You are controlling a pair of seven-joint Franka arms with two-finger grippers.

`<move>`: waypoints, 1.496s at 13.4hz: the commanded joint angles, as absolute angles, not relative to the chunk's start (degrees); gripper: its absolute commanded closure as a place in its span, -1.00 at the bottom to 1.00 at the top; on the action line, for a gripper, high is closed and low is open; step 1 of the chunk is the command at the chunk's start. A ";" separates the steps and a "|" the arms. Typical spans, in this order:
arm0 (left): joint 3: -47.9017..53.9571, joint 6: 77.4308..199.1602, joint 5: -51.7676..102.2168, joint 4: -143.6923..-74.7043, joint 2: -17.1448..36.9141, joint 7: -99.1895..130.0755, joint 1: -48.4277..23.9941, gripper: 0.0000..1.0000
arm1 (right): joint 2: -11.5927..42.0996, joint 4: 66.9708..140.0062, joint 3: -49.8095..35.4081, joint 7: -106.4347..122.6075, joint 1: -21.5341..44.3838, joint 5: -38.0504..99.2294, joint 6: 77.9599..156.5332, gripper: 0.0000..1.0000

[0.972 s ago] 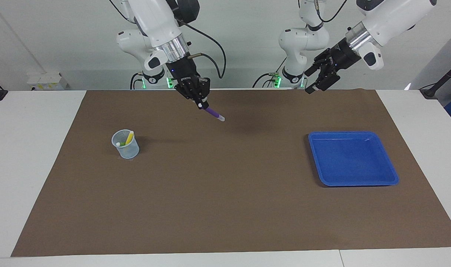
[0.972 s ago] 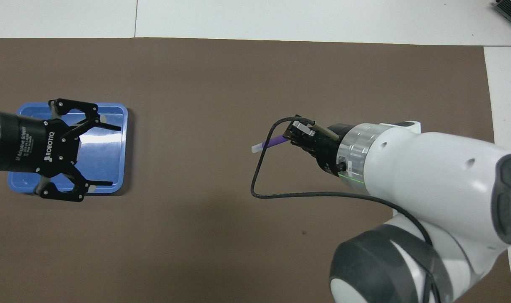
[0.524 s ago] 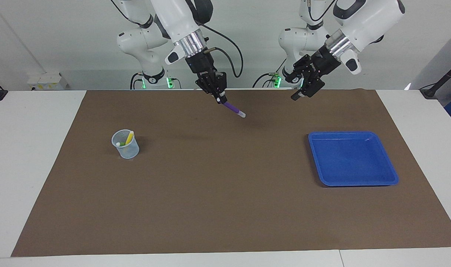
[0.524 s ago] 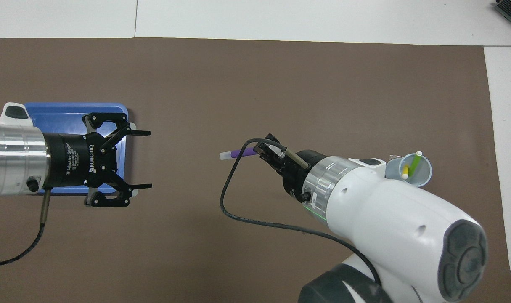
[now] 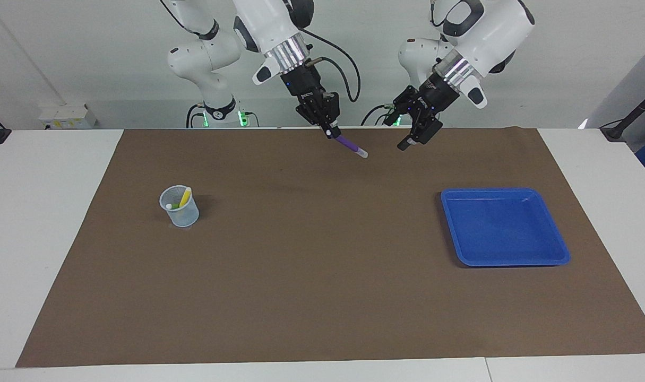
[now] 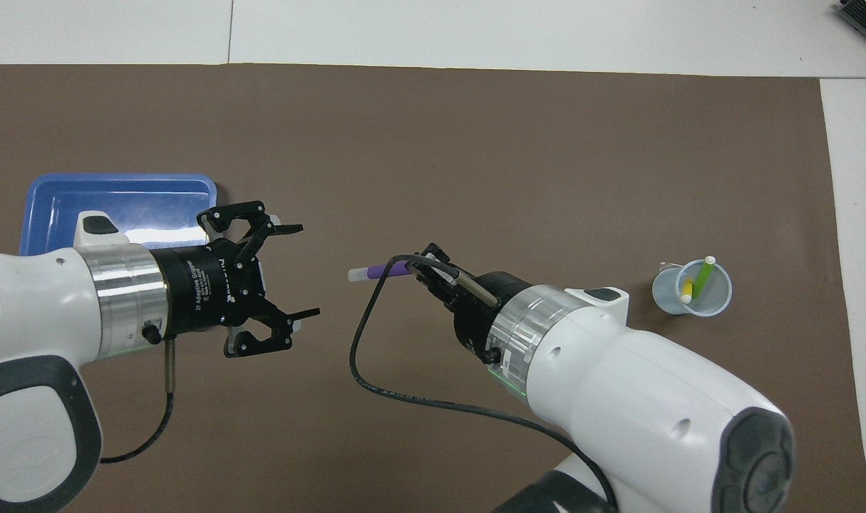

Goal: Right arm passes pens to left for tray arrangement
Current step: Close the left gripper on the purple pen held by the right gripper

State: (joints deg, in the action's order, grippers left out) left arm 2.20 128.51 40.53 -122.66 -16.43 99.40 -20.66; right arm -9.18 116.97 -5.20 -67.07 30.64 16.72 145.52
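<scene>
Grippers have drawn closer together over the middle of the brown mat (image 5: pixel 311 276) since a second ago: the right gripper (image 5: pixel 330 132), clamped on the purple pen (image 5: pixel 352 147), points its pale tip at the left gripper (image 5: pixel 407 142), whose fingers stand wide apart with nothing between them. Bare mat separates them. The blue tray (image 5: pixel 545 223) lies clear of both arms; the cup (image 5: pixel 181 212) with the yellow pen (image 5: pixel 185 197) and green pen (image 6: pixel 702 273) stands well apart.

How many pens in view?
3: purple pen in the right gripper above the mat; yellow pen and green pen in the cup.
</scene>
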 commanded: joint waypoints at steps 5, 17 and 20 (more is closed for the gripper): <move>1.49 140.18 41.84 -126.21 -16.53 105.12 -27.94 -1.00 | -10.11 119.09 -5.01 -67.24 31.73 17.93 148.01 1.00; 1.49 149.76 42.19 -129.20 -15.65 111.62 -34.01 -0.86 | -10.02 118.74 -5.27 -66.62 32.08 17.93 148.27 1.00; 1.49 150.29 42.19 -129.20 -15.56 111.80 -34.98 -0.46 | -9.93 118.65 -5.27 -66.62 31.99 17.93 148.27 1.00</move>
